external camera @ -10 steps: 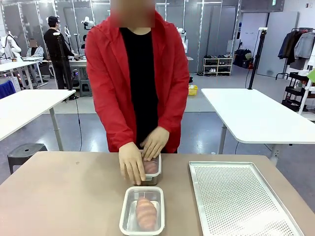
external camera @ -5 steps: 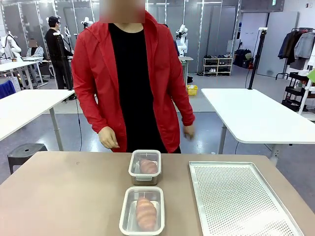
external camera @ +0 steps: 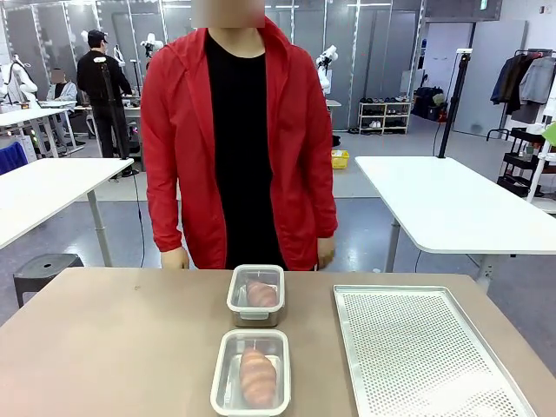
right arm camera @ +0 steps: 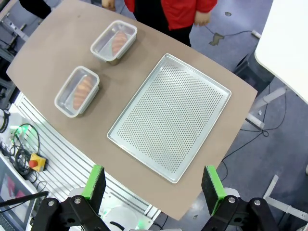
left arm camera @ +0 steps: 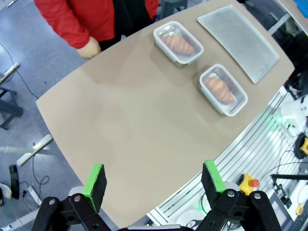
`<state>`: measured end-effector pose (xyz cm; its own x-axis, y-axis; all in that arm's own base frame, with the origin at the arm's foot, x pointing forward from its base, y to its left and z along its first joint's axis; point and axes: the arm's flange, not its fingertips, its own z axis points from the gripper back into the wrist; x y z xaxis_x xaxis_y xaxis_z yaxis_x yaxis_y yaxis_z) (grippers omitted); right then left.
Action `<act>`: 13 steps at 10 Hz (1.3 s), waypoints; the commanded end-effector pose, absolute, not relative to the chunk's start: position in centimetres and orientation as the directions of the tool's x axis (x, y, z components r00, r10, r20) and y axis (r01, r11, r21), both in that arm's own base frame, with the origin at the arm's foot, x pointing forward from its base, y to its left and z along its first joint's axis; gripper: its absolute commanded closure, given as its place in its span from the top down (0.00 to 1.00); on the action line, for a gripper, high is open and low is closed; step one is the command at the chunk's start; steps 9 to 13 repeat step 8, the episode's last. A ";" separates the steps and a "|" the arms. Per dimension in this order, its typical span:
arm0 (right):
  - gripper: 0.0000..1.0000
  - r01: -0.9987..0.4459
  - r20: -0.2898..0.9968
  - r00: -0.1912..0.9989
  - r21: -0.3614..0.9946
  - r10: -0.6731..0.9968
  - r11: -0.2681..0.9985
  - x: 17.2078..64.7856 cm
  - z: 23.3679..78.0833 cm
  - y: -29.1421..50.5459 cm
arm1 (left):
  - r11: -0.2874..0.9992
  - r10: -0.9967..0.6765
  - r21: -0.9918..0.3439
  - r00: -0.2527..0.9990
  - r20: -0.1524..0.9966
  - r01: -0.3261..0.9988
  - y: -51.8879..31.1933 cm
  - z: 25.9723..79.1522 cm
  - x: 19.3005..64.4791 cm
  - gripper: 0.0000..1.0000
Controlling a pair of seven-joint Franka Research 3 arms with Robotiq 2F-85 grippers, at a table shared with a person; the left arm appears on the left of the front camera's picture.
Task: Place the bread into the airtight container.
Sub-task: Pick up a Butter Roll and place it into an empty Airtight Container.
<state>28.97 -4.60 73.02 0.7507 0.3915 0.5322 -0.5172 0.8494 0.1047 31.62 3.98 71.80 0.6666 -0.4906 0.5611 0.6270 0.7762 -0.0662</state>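
Both grippers high above table, nothing held: left gripper (left arm camera: 153, 180) fingers spread wide, right gripper (right arm camera: 153, 182) same. Perforated tray (external camera: 426, 356) as landmark: near container (external camera: 251, 372) just left of it, bread (external camera: 257, 375) inside; far container (external camera: 256, 294) beyond, second bread (external camera: 261, 294) inside. Person's hands (external camera: 175, 258) hang at far edge.

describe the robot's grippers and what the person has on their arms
Both the left gripper and right gripper have black linkage bodies with visible bolts and two fingers faced with bright green pads. The person wears long red jacket sleeves.
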 end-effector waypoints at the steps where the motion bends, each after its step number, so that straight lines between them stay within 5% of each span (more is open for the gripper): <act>1: 1.00 -0.502 0.521 0.765 0.115 0.379 0.857 29.0 73.3 -4.3 | 0.772 -0.496 -0.065 0.663 0.561 0.632 4.0 71.8 31.6 1.00; 13: 1.00 -0.502 0.521 0.765 0.115 0.379 0.857 29.0 73.3 -4.3 | 0.772 -0.496 -0.065 0.663 0.561 0.632 4.0 71.8 31.6 1.00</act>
